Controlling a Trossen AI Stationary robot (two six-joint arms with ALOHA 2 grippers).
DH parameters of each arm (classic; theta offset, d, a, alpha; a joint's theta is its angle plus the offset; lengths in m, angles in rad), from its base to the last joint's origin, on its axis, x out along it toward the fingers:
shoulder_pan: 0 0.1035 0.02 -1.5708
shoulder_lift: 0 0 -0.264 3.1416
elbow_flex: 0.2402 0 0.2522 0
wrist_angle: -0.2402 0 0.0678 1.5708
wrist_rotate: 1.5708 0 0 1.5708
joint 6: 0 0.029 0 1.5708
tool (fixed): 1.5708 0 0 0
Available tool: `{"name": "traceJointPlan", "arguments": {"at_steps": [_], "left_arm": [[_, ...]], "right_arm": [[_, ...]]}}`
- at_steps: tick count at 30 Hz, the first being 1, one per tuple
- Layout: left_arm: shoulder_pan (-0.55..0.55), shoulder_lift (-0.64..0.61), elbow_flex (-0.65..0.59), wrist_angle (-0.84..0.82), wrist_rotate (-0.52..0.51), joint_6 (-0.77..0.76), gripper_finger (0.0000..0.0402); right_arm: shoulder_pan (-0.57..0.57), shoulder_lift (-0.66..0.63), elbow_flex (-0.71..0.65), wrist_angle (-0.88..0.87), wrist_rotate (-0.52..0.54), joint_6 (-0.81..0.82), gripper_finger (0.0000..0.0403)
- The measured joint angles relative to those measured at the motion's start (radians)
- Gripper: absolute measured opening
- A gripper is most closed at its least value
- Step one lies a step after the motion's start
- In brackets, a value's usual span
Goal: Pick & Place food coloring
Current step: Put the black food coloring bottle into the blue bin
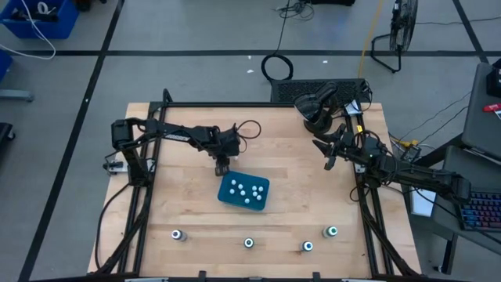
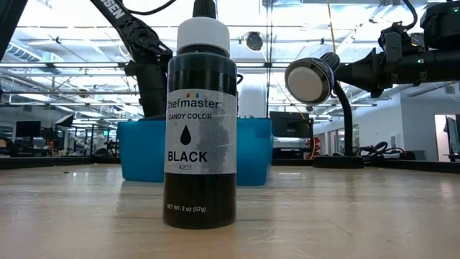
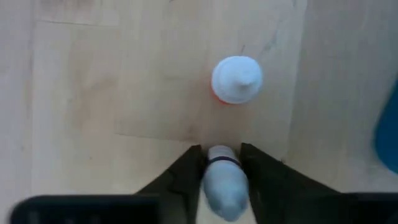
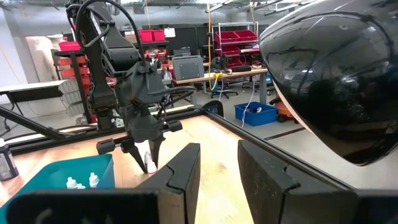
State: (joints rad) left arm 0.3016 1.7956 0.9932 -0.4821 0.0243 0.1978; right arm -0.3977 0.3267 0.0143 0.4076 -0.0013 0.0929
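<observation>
My left gripper (image 1: 222, 164) hangs just beyond the far edge of the teal tray (image 1: 225, 197) and is shut on a tiny pale food coloring bottle (image 3: 222, 180). A second tiny bottle with a white cap (image 3: 236, 79) stands on the wood just past the fingers. Several white-capped tiny bottles (image 1: 246, 189) lie in the tray. Dark bottles with green-white tops stand along the near edge (image 1: 178, 234), (image 1: 249, 243), (image 1: 308, 246), (image 1: 332, 231). My right gripper (image 4: 217, 163) is open and waits over the table's far right (image 1: 329, 153). My left gripper holds the tiny bottle pinched between its two fingers (image 3: 186, 171), which come from above and point down. In the right wrist view the bottle (image 4: 150, 163) sticks out below the fingertips, roughly upright. Whether its lower end touches the wood I cannot tell.
A black lamp (image 1: 317, 110) stands at the table's far right, near my right arm. In the low view, a black Chefmaster bottle (image 2: 200, 122) stands close in front of the tray (image 2: 140, 151). Bare wood lies between the tray and the near row of bottles.
</observation>
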Motion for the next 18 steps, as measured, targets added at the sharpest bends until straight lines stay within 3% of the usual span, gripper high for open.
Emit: {"name": "traceJointPlan", "arguments": {"at_steps": [3,7,12,18], "left_arm": [[0.001,0.0,0.0,0.0,0.006,0.0,0.0067],[0.001,0.001,0.009,-0.027,-0.019,0.0,0.0066],[-0.016,0.008,0.09,-0.231,-0.154,-0.008,0.0066],[-0.094,0.006,0.248,-0.435,-0.23,-0.037,0.0065]], "right_arm": [[0.0,0.0,0.0,0.0,0.0,0.0,0.01],[0.0,0.0,0.0,0.0,0.0,0.0,0.01],[0.0,0.0,0.0,0.0,0.0,0.0,0.01],[0.0,0.0,0.0,0.0,0.0,0.0,0.01]]}}
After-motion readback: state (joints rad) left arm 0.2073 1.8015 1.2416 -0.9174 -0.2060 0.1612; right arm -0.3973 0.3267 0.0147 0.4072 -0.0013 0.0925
